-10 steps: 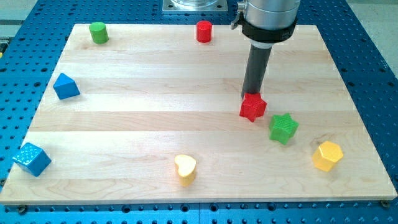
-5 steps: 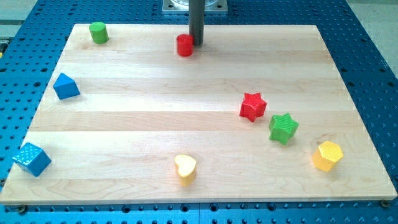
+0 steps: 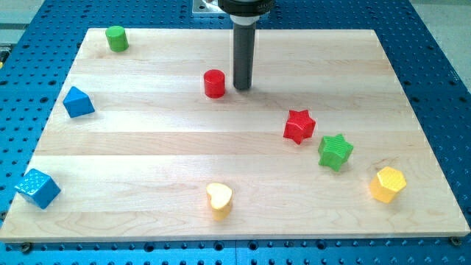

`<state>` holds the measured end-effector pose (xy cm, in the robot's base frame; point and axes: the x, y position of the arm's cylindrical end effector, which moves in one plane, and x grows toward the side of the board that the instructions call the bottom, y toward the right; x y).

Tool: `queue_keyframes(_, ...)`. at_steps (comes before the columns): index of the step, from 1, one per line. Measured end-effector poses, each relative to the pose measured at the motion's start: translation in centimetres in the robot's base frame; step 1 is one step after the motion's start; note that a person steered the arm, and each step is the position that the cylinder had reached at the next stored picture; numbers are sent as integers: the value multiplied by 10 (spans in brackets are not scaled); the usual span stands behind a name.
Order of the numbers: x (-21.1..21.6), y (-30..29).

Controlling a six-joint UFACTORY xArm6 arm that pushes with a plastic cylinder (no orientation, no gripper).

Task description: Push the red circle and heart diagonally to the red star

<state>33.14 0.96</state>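
The red circle [image 3: 214,83] sits in the upper middle of the wooden board. My tip [image 3: 242,88] stands just to its right, a small gap away. The red star [image 3: 299,126] lies right of centre, below and to the right of my tip. The yellow heart [image 3: 219,199] lies near the view's bottom edge of the board, in the middle.
A green star [image 3: 335,152] sits just below and right of the red star. A yellow hexagon [image 3: 387,184] is at the lower right. A green cylinder [image 3: 115,37] is at the top left. A blue triangular block [image 3: 77,101] and a blue cube [image 3: 37,188] are on the left.
The red circle has moved down the view from near the top edge. My tip went from the red star up to the circle and now stands lower, to the circle's right.
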Motion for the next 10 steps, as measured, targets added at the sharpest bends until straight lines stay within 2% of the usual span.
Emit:
queue_keyframes(1,-53,-56)
queue_keyframes(2,-5,-76)
queue_keyframes(3,50,-32)
queue_keyframes(4,47,-1)
queue_keyframes(6,48,15)
queue_keyframes(7,65,-18)
queue_keyframes(9,161,-57)
queue_keyframes(10,166,-21)
